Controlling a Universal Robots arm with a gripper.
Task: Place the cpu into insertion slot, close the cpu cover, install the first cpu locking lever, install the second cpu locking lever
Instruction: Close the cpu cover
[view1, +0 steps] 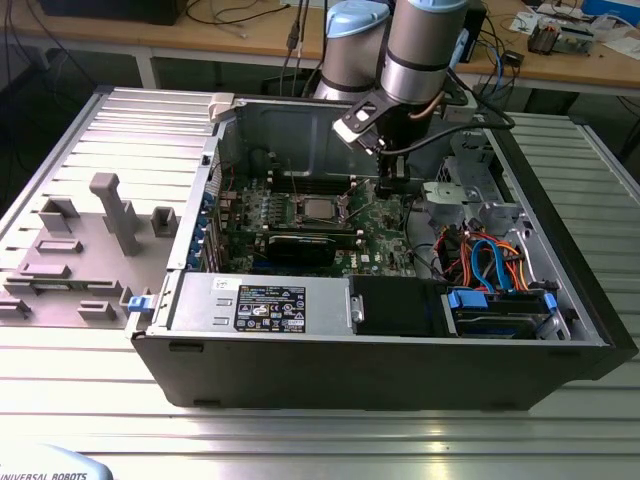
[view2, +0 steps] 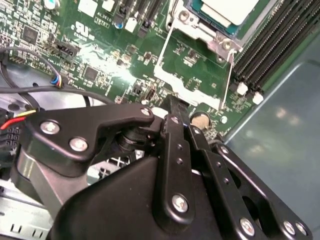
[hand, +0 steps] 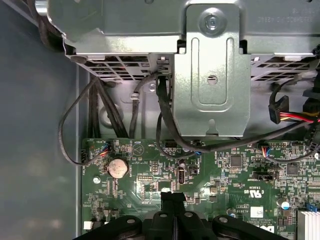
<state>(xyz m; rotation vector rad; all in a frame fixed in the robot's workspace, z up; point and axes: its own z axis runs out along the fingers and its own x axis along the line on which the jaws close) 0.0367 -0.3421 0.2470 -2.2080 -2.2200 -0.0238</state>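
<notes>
Gripper (view2: 176, 106) linkage sits nearest the lens in both wrist views. Jaws closed: the fingers (hand: 167, 202) are pressed together with no visible gap and nothing between them, so they look empty.

In the exterior view the gripper hangs low inside the open PC case (view1: 400, 370) on the desk (view1: 300, 440), just to the exterior view's right of the socket area.

Status as the pictures show it:
- The cpu (view2: 227, 9) sits in the insertion slot (view2: 205, 35), silver top up, apparently flat inside the rim. Step one looks done.
- The cpu cover (view2: 192, 92) is not closed. The second wrist view shows a thin silver frame swung off the socket toward the gripper, with green motherboard (view2: 100, 55) visible through its cut-out centre.
- Levers: thin bright wires run from the socket corners down to that frame. Cannot tell them apart from the frame's own sides. Nothing reads as latched down over the chip, so both levers are probably not yet installed.

Judgement: one of four steps complete; cover and both levers left.

Contact: the closed fingertips lie just beside the outer edge of the cover frame, next to the coin cell (view2: 200, 119). Whether they touch the frame is hidden by the jaws' own bodies, so cannot tell. The memory slots (view2: 270, 45) lie well beyond the socket and are not involved.
</notes>
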